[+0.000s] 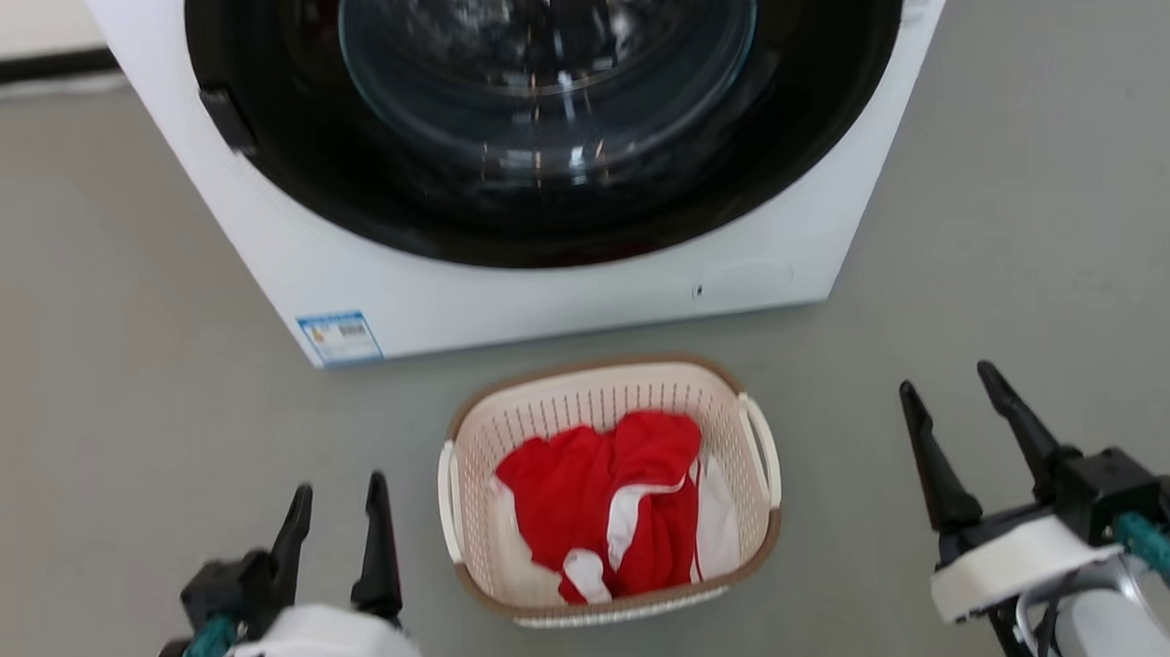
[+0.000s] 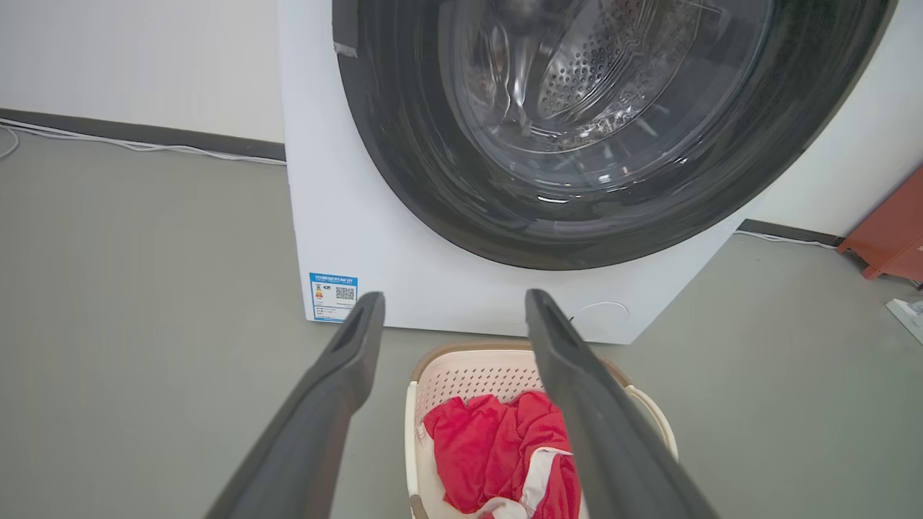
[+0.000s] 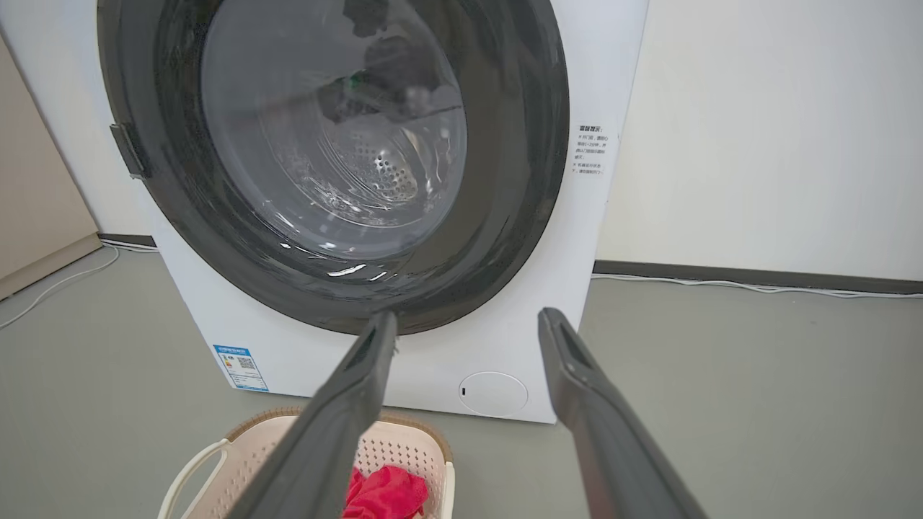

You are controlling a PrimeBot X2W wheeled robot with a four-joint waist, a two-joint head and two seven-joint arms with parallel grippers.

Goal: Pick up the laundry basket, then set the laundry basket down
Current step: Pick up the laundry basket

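Grey floor (image 1: 93,294), white front-load washing machine (image 1: 544,301) behind. The laundry basket (image 1: 599,403) sits on the floor just before the machine, between our grippers, with a red-and-white garment (image 1: 603,488) inside. Left gripper (image 1: 338,492) and right gripper (image 1: 948,382) both have fingers spread, empty, apart from the basket. Pickup not started, we judge. We should bring each gripper to its side's white loop handle (image 1: 447,501), close evenly and lift level.

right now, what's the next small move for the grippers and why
Probably bring both grippers inward toward the side handles. The laundry basket sits on the floor between the left gripper and the right gripper. Both are open, empty and clear of those handles, so neither can lift yet.
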